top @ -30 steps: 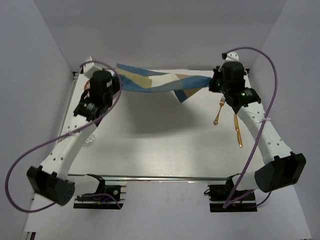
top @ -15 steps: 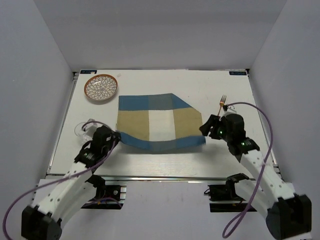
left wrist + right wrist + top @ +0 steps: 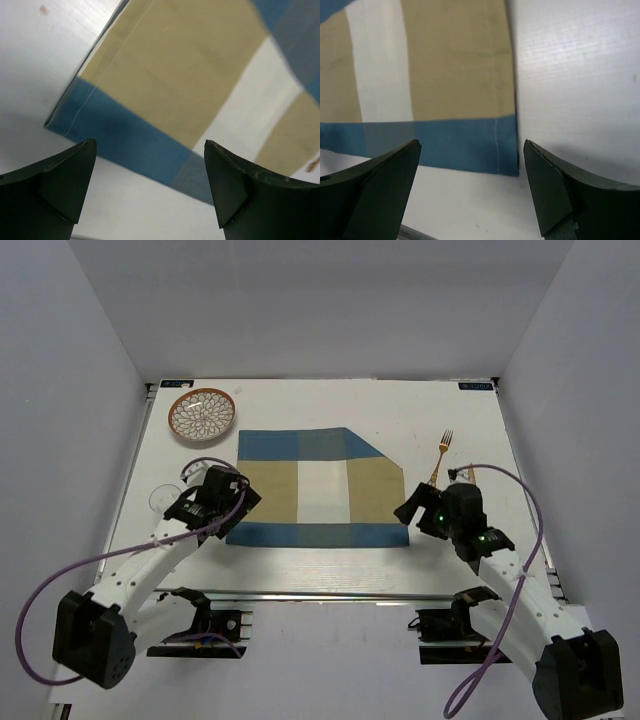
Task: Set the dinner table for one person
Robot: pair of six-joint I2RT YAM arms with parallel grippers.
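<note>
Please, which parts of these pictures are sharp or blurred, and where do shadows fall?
Top view: even soft light, everything sharp, only faint shadows on the table. Left wrist view: placemat clearer at the left, blurred toward the right, stitching visible; left fingers near the lens soft-edged. Right wrist view: placemat hem sharp, right fingers soft-edged, faint shadow on the table beside them.

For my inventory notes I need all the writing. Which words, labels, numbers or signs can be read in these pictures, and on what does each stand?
left blue sticker, at the far left corner of the dinner table: print too small to read.
right blue sticker, at the far right corner: print too small to read.
placemat, plate, fork: no writing visible.
Nothing can be quoted.
</note>
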